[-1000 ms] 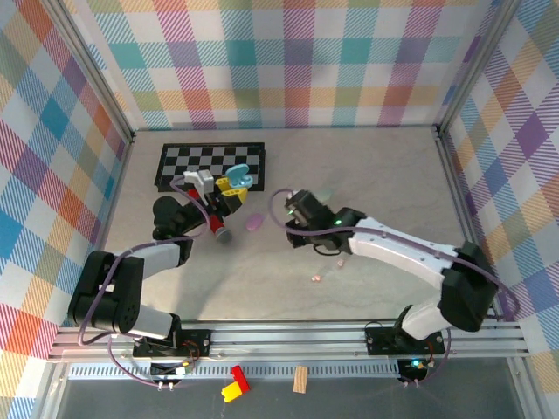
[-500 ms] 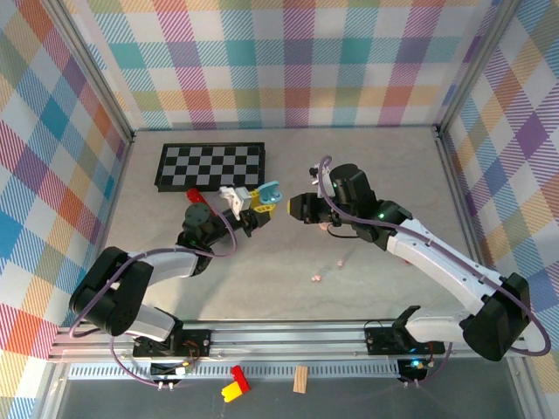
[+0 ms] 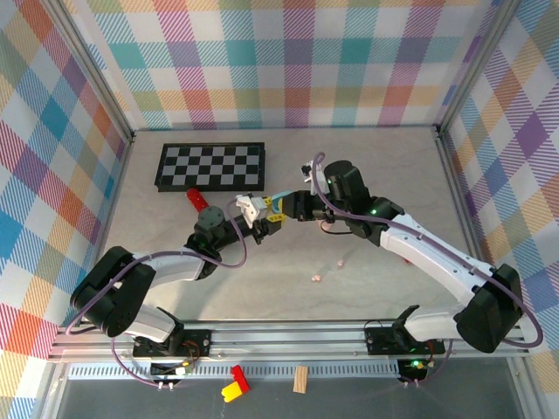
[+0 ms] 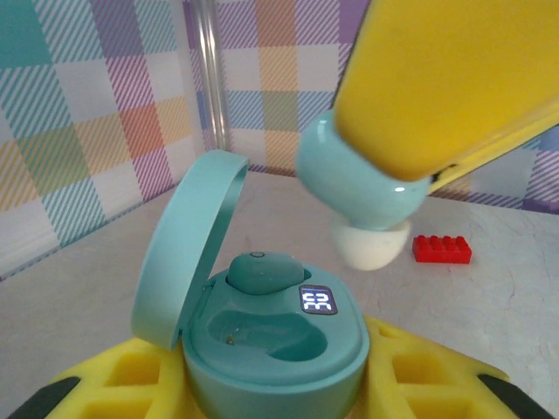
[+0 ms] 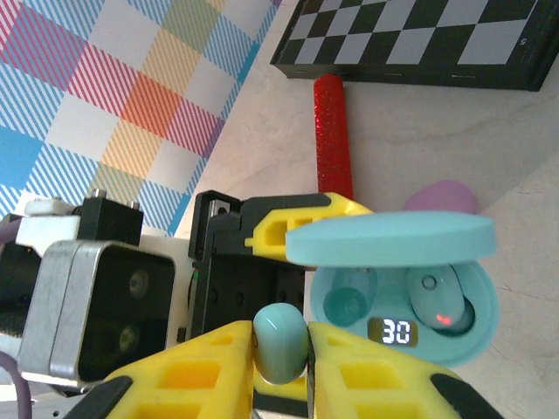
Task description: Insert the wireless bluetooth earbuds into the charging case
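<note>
Earbud (image 5: 279, 345): tiny, light, smooth plastic, probably slippery; best pinched across its rounded body. Right gripper (image 3: 294, 206) holds it that way, fingers narrow, just above the open case (image 4: 271, 345). Left gripper (image 3: 266, 220) clamps the case, lid up. Arms meet mid-table, wrists facing each other.
</note>
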